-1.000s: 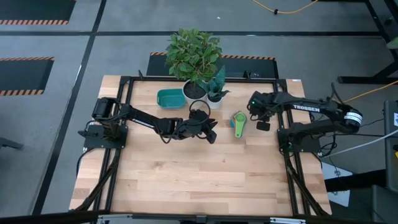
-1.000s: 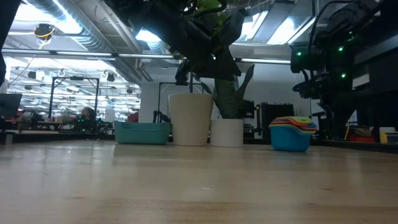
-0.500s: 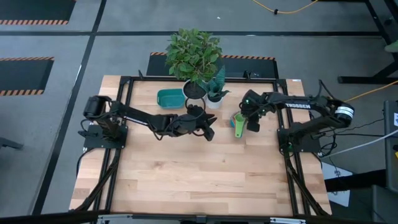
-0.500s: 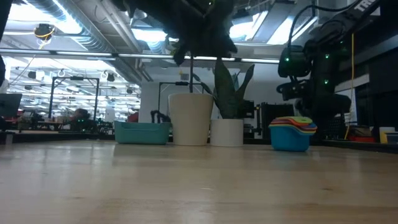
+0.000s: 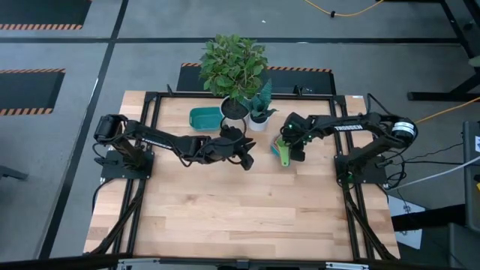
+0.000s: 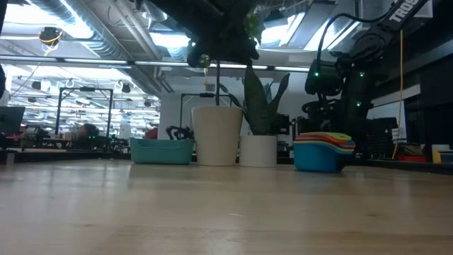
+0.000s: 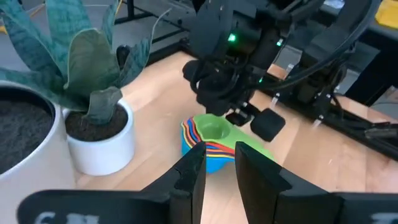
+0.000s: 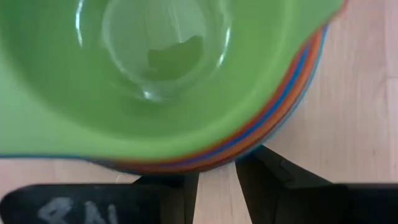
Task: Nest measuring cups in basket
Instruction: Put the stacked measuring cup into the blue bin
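Cups already nested into one stack, green on top, standing on the desk right of the small plant pot, not yet in the basket at the far left beside the big white pot. Right pincer down at the stack, fingers apart beside it, pushing it left, not gripping. Left pincer hovering just left of the stack, fingers narrowly apart, holding nothing. Remaining: carrying the stack over and setting it inside the basket.

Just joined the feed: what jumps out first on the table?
The nested measuring cups, green on top, stand on the table with the right gripper beside them. The teal basket sits left of the big white pot. The left gripper hovers mid-table, pointing at the stack.
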